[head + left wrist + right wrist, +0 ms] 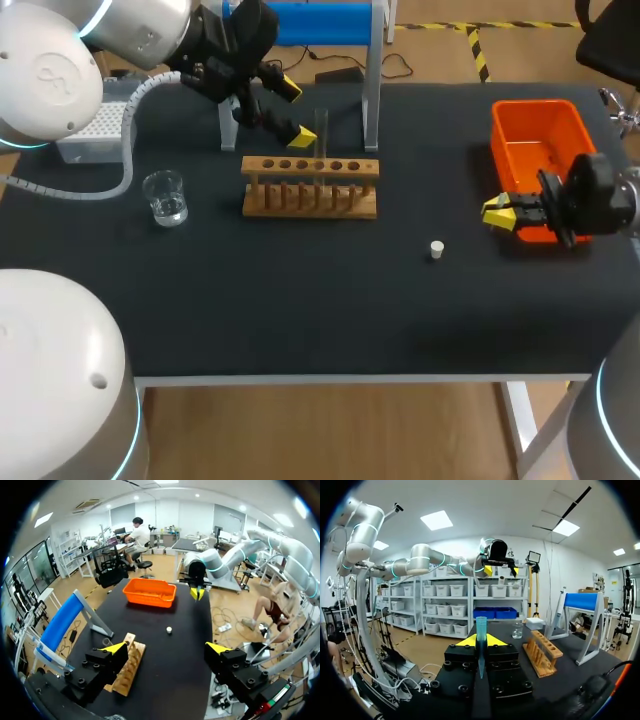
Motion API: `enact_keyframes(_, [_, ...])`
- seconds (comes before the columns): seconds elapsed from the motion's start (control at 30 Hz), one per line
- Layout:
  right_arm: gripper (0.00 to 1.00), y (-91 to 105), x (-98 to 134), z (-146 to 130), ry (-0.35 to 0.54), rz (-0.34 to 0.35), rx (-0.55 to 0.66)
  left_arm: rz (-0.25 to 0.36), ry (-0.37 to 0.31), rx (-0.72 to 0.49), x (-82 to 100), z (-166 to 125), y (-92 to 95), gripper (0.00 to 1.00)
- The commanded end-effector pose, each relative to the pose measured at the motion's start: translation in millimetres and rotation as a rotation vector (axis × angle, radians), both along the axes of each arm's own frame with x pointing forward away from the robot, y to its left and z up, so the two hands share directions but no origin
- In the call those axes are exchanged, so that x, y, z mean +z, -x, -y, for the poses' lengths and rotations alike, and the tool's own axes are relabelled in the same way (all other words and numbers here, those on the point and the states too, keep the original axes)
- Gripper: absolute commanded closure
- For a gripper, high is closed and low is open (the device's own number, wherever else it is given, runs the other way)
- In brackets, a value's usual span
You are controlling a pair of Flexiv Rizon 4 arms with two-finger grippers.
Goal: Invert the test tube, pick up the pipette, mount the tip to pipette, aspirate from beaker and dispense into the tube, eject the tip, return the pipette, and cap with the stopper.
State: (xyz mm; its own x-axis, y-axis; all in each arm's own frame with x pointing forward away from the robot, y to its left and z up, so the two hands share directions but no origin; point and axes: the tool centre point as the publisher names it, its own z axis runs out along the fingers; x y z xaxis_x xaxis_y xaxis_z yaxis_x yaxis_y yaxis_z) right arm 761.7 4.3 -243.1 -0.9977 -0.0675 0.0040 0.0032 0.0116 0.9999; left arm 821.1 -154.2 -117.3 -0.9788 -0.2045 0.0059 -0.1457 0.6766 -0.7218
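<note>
The pipette tip (pixel 481 640), likely light and slick, stands clamped in the right fingers (pixel 465 641) near the desk's (pixel 300 300) right edge, probably best gripped gently mid-barrel, while the left fingers (pixel 116 647) stand apart.

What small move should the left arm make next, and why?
Probably lift the left gripper away from the test tube toward the blue-topped stand behind: its fingers are open and empty, the tube stands upright in the rack, and the right gripper holds the pipette tip.

Bright, even light (soft shadows)
</note>
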Motion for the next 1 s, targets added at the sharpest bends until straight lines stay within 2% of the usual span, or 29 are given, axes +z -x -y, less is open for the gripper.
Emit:
enact_keyframes(0.03, [1.0, 0.6, -0.2, 0.1, 0.001, 0.0, -0.001, -0.003, -0.004, 0.0, 1.0, -0.5, 0.1, 0.0])
enact_keyframes(0.6, [1.0, 0.6, -0.2, 0.1, 0.001, 0.0, -0.001, -0.003, -0.004, 0.0, 1.0, -0.5, 0.1, 0.0])
enact_keyframes(0.8, [1.0, 0.6, -0.2, 0.1, 0.001, 0.0, -0.001, -0.019, -0.035, 0.197, -9.5, -51.9, -32.2, 0.0])
enact_keyframes(1.0, [1.0, 0.6, -0.2, 0.1, 0.001, 0.0, -0.001, -0.013, -0.093, 0.343, -7.6, -102.8, -58.1, 0.0])
